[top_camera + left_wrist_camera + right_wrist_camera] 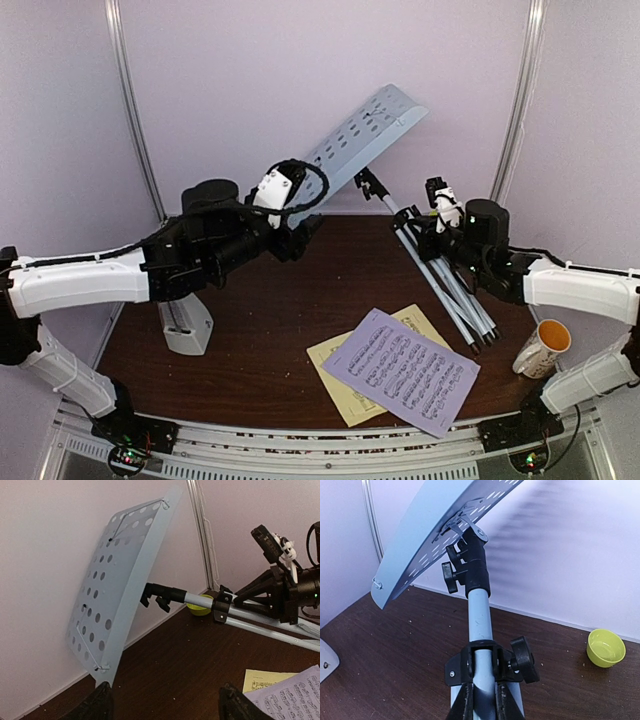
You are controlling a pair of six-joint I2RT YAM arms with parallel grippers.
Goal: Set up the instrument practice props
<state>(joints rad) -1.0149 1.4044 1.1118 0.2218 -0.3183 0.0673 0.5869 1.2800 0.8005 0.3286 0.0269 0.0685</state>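
The grey perforated music-stand desk (365,130) is raised and tilted near the back wall on its silver tube (480,612). The folded tripod legs (455,295) slant down to the table. My right gripper (484,706) is shut on the tube just below the black clamp collar. My left gripper (167,707) is open, and its left finger (95,705) sits right under the desk's lower corner (102,672). A lilac sheet-music page (405,370) lies over a pale yellow page (340,385) at the front. The grey metronome (185,325) stands under my left arm.
A mug with an orange inside (543,347) stands at the right edge beside my right arm. A small green bowl (606,647) sits by the back wall behind the tripod. Walls close the table at the back and sides.
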